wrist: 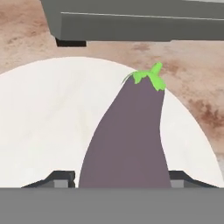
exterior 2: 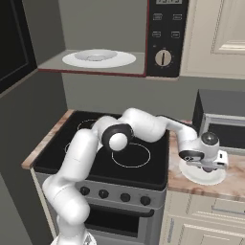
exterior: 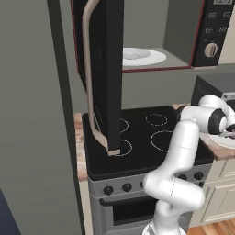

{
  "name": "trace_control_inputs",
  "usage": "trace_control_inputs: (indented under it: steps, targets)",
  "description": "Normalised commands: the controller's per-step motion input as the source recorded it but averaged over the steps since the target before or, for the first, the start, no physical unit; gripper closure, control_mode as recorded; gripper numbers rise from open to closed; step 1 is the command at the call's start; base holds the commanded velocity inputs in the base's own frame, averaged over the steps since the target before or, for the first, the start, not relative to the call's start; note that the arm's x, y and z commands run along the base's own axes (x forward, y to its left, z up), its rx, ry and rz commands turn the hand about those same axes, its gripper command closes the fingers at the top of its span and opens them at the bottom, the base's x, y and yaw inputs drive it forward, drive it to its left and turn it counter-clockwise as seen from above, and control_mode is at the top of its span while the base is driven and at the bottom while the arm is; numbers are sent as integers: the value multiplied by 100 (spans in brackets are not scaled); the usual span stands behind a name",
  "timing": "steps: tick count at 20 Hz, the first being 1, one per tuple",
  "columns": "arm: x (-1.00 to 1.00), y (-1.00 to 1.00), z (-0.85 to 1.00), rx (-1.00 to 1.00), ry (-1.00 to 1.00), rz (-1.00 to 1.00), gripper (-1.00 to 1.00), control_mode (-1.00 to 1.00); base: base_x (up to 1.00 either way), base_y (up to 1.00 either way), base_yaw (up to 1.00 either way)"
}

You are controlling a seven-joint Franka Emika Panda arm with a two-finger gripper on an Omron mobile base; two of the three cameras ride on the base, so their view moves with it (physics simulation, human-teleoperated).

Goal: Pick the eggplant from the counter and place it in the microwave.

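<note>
The eggplant (wrist: 127, 140), dark purple with a green stem cap, lies on a white plate (wrist: 43, 122) on the pinkish speckled counter (wrist: 192, 70). My gripper (wrist: 122, 177) is low over it and open, one fingertip on each side of the eggplant's thick end, close against it. In the right base view the gripper (exterior 2: 206, 165) hangs over that plate (exterior 2: 213, 179), right of the stove. The microwave (exterior: 179, 50) is above the stove with its door (exterior: 108, 69) swung wide open. Its cavity (exterior 2: 57, 60) holds a white dish (exterior 2: 98, 58).
A dark grey box with a metal bar handle (exterior 2: 225, 119) stands just behind the plate and looms close in the hand view (wrist: 131, 22). The black stovetop (exterior 2: 129, 153) lies left of the plate. The open door hangs down over the stove's left side.
</note>
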Motion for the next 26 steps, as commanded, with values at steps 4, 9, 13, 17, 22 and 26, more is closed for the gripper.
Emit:
trace_control_inputs:
  steps: [4,9,13,17,22,26]
  targets:
    - [-7,-4,-1,0,-3,5,100,-100,0,0,0]
    - [-32,0,70,5,-11,3,100,-100,0,0,0]
    - [-90,15,100,15,-14,2,100,-100,0,0,0]
    - [-100,67,100,11,-2,1,100,-100,0,0,0]
    - [-98,98,100,1,0,0,100,-100,0,0,0]
    - [-40,100,85,0,0,1,100,-100,0,0,0]
